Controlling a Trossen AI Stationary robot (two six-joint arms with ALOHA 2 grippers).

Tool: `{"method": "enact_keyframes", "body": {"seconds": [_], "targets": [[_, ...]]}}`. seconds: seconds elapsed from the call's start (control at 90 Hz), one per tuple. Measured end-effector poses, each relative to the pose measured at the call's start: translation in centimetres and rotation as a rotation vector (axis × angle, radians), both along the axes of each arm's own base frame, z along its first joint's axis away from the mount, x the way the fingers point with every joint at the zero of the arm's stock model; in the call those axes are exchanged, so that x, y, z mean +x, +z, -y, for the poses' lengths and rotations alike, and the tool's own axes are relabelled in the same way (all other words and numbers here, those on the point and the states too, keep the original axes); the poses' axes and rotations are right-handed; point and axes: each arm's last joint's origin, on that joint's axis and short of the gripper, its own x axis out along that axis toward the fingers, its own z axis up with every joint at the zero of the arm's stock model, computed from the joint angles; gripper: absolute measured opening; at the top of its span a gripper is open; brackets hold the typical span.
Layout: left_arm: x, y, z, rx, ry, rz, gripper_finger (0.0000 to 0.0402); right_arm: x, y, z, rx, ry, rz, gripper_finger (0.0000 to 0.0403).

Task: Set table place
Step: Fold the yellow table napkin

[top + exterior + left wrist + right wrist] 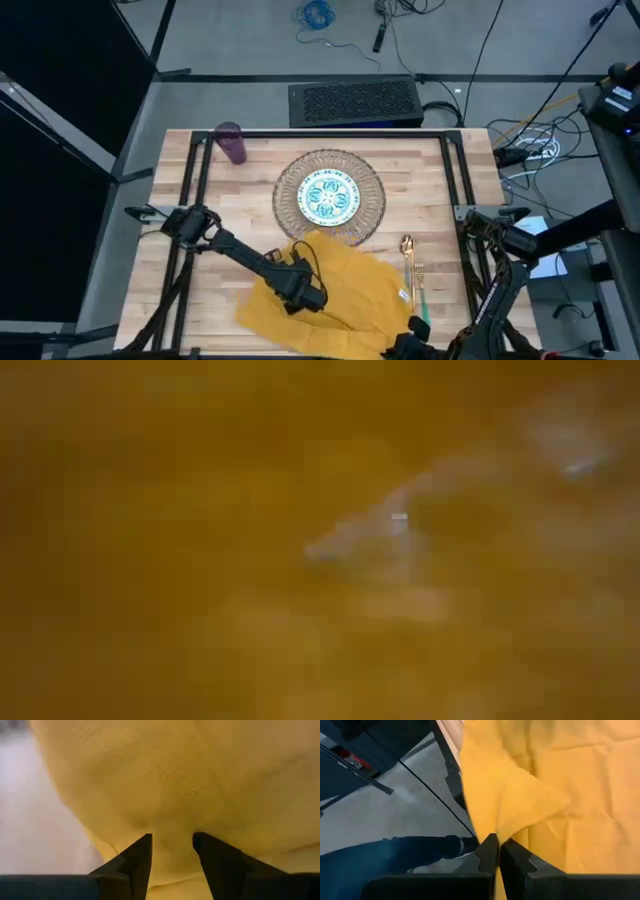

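Several cables (318, 14) (likely) beyond table (440, 190).

- Mat (372, 190) is laid mid-table (180, 310), toward the far edge.
- Plate (330, 197) is set on the mat, centred.
- Cup (232, 142) is placed at the far left, well apart from the mat.
- Napkin (350, 290) is spread at the near edge, its far corner over the mat's near rim.
- Fork (419, 283) and spoon (407, 262) are laid side by side just right of the napkin, near the mat.
- Left gripper (312, 298) is placed on the napkin's left part.
- Right gripper (410, 345) is found at the napkin's near right corner, cloth pinched between its fingers (487, 851).
- Low view is covered by the napkin.
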Motion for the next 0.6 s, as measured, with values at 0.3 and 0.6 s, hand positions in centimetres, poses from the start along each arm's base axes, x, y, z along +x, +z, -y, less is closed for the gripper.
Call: {"method": "enact_keyframes", "body": {"seconds": [0.3,0.6], "targets": [[-3.6,1.1,3.9,0.041,0.086,-0.040,0.0146,0.2,-0.1,0.4,-0.012,-0.002,-0.029,0.0000],[-5.4,1.3,6.2,0.052,0.156,-0.011,0.0137,0.3,-0.1,0.4,-0.008,-0.003,-0.037,0.0000]]}}
